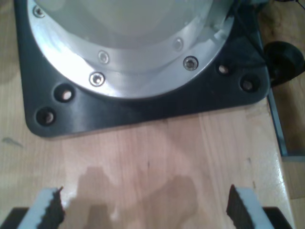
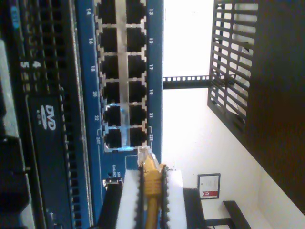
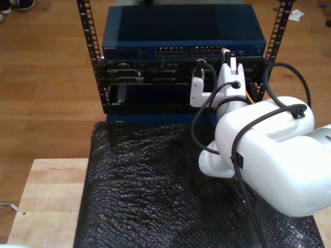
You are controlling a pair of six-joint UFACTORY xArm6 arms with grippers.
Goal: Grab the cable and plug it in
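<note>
Worktop (image 3: 44, 199): pale wood planks. Black bubble-wrap sheet (image 3: 150, 191) spread across most of it, reaching the far edge by the rack; bare wood along one side edge. Black arm base plate (image 1: 143, 107) resting flat on wood.

Btw. open pads of my first gripper (image 1: 145, 207) the wooden table (image 1: 157, 152) is bare; just ahead the black base plate (image 1: 147, 107) blocks it. My second gripper (image 2: 151, 195), clamped on the cable (image 2: 151, 191), is close to the blue switch (image 2: 90, 95); ports (image 2: 121, 138) ahead are free. A black rack post (image 2: 188, 82) crosses beside the switch.
</note>
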